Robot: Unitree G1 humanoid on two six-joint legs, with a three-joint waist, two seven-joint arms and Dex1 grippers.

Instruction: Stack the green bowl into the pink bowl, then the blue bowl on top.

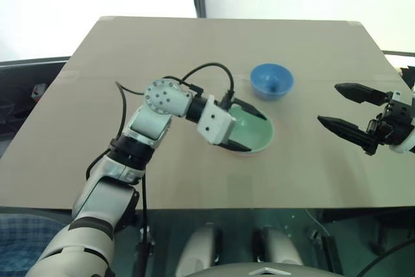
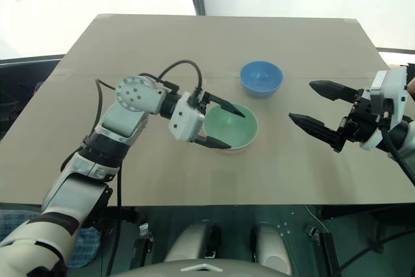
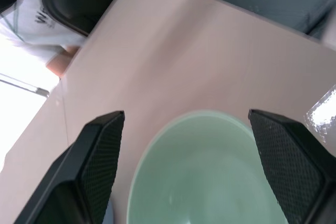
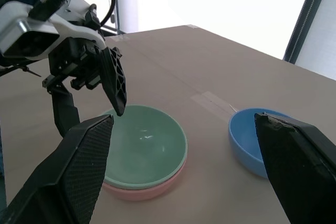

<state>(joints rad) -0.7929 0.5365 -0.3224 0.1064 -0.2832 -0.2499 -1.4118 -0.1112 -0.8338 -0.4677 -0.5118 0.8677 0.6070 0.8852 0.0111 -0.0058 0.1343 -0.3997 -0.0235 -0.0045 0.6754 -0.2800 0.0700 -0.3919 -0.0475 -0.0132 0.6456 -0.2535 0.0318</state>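
Nearest the head camera, the left gripper [image 2: 220,123] hangs released over the green bowl [image 2: 232,126] nested in the pink bowl [image 4: 142,192] — the blue bowl [image 2: 260,78] lies beyond, nearer the spread-open right gripper [image 2: 318,108].

Silver-white arm segs, black cables, black textured jaws, round screw-dotted wrist joint.

The green bowl [image 2: 231,126] sits inside the pink bowl [image 2: 235,149] (just a thin pink rim peeks out below it) near the middle of the table [image 2: 194,50]. The left gripper [image 2: 222,124] has its fingers wide open, one on each side of the green bowl's near-left rim. The blue bowl [image 2: 261,78] sits alone toward the far edge, and the right gripper [image 2: 310,104] hangs open near the right edge.
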